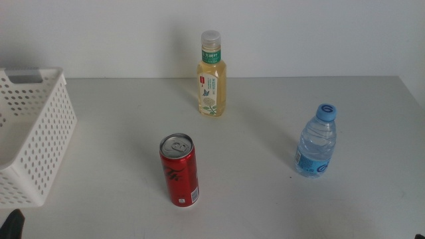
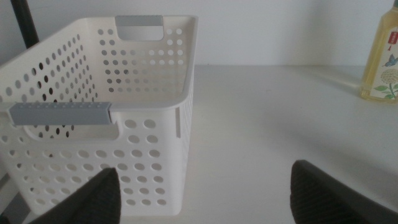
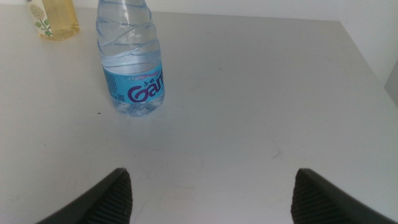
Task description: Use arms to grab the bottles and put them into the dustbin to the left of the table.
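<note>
Your basket (image 1: 33, 133) sits at the table's (image 1: 265, 199) left edge, ready to take the bottles. The left claw (image 2: 199, 193) waits beside it at the near edge, spread wide and holding nothing. The red can (image 1: 178, 170) stands upright toward the near edge; its writing is too small to read. The tea bottle (image 1: 212, 74) stands at the far edge. The water bottle (image 3: 130, 59), whose blue label reads "Gan…", stands toward the right edge. Your right claw (image 3: 211, 193) is also spread and empty, facing it.

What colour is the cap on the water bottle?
Light blue. The water bottle's cap shows best in the middle view; the right wrist view cuts it off.
</note>
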Robot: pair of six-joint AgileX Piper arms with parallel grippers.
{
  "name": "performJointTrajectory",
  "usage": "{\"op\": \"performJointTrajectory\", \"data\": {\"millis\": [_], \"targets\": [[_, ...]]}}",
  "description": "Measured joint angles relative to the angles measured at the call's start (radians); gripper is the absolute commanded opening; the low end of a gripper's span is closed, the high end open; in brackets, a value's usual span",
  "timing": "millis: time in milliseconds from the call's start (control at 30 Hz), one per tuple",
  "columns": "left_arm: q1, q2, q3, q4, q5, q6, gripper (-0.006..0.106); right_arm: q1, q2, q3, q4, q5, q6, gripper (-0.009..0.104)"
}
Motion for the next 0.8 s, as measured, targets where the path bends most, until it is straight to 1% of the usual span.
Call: {"op": "performJointTrajectory", "data": {"millis": [100, 200, 367, 600, 667, 800], "targets": [[-0.037, 0.001, 0.0, 0.0, -0.023, 0.0, 0.093, 0.0, 0.0, 0.0, 0.0, 0.0, 0.0, 0.066], [-0.098, 0.06, 0.0, 0.0, -0.101, 0.0, 0.093, 0.0, 0.0, 0.0, 0.0, 0.0, 0.0, 0.066], [-0.243, 0.27, 0.0, 0.0, -0.25, 0.0, 0.093, 0.0, 0.0, 0.0, 0.0, 0.0, 0.0, 0.066], [-0.469, 0.592, 0.0, 0.0, -0.536, 0.004, 0.093, 0.0, 0.0, 0.0, 0.0, 0.0, 0.0, 0.066], [-0.521, 0.672, 0.0, -0.012, -0.604, 0.009, 0.093, 0.0, 0.0, 0.0, 0.0, 0.0, 0.0, 0.066], [-0.609, 0.834, 0.0, -0.072, -0.753, 0.045, 0.093, 0.0, 0.0, 0.0, 0.0, 0.0, 0.0, 0.066]]}}
